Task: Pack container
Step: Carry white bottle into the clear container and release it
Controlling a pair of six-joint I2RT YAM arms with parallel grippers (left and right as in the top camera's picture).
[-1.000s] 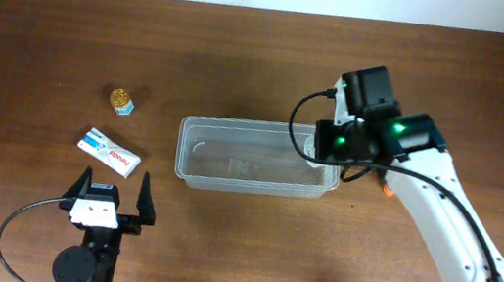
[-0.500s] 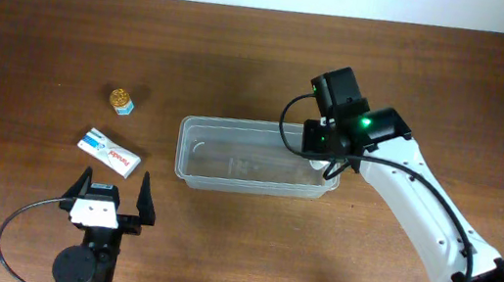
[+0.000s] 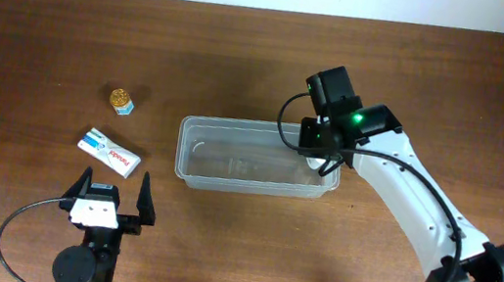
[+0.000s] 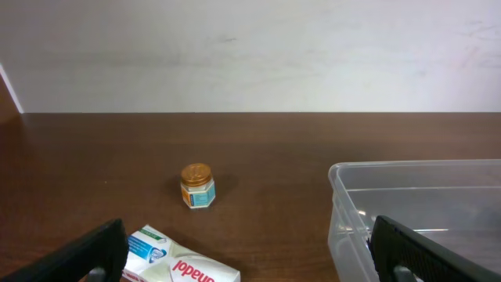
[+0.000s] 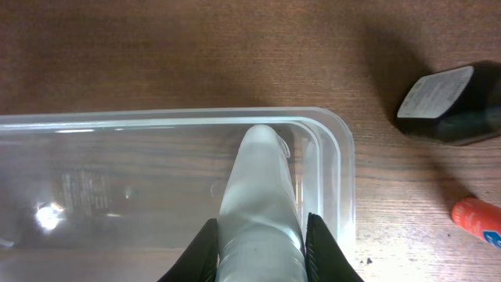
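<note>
The clear plastic container (image 3: 196,131) lies mid-table and also shows in the left wrist view (image 4: 344,178) and the right wrist view (image 5: 338,135). My right gripper (image 3: 318,150) hangs over its right end. In the right wrist view it (image 5: 257,251) is shut on a whitish, translucent bottle-like item (image 5: 257,184), whose tip points into the container near the right wall. My left gripper (image 3: 110,200) is open and empty near the front edge, left of the container (image 4: 250,270).
A white Panadol box (image 3: 110,152) (image 4: 182,265) lies just ahead of the left gripper. A small gold-lidded jar (image 3: 121,100) (image 4: 197,185) stands farther back. A dark bottle (image 5: 450,102) and an orange-red item (image 5: 477,221) lie right of the container.
My right arm has moved left, bringing the gripper and the whitish item from the container's right rim to over its right end. The left arm has not moved.
</note>
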